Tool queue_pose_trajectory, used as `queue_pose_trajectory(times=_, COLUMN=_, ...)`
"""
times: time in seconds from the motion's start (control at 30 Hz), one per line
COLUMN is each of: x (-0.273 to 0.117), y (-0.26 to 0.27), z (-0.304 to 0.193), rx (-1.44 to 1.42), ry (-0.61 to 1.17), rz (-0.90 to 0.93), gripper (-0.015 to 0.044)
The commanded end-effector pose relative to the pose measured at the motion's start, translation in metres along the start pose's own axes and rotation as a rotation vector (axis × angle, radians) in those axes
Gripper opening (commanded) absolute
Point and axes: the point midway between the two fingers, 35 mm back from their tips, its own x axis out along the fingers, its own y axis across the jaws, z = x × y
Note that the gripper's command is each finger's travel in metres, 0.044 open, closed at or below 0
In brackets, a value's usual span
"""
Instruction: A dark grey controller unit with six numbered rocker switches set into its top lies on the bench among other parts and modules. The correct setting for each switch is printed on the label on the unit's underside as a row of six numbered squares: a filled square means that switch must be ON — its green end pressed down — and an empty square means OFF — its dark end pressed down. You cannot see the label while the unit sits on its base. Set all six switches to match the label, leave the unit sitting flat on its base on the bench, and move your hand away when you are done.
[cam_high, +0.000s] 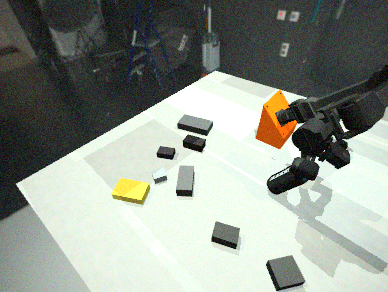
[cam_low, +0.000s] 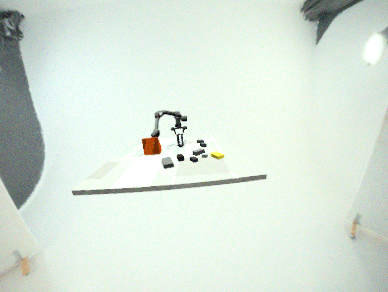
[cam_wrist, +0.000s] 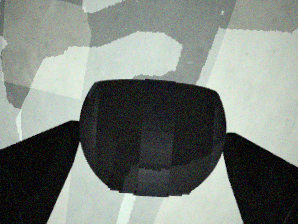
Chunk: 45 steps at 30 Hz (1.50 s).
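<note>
My gripper (cam_high: 287, 180) (cam_low: 180, 144) (cam_wrist: 152, 135) is above the bench, its fingers closed on an object. It is shut on the dark controller unit (cam_wrist: 120, 115), which fills the space between the two fingertips in the wrist view. The side of the unit that faces the wrist camera looks plain and dark, with a few slightly lighter patches. No switch positions and no label squares can be made out. In the top view the unit and the near finger merge into one dark shape, and the far finger is partly hidden.
An orange wedge-shaped stand (cam_high: 272, 125) (cam_low: 151, 146) is beside the arm. A yellow block (cam_high: 130, 191) (cam_low: 217, 155), a long grey block (cam_high: 185, 180), another grey block (cam_high: 195, 124), a small pale block (cam_high: 159, 175) and several dark modules (cam_high: 226, 234) (cam_high: 285, 272) (cam_high: 194, 142) lie on the bench.
</note>
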Motion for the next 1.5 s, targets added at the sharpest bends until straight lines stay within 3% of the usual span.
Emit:
queue_pose_trajectory(times=0.0, x=0.002, y=0.0, z=-0.008, rx=-0.003, ry=0.016, rz=0.013, gripper=0.0338)
queue_pose_trajectory(times=1.47, x=-0.003, y=0.0, z=-0.046, rx=-0.002, ry=0.018, rz=0.013, gripper=0.0338)
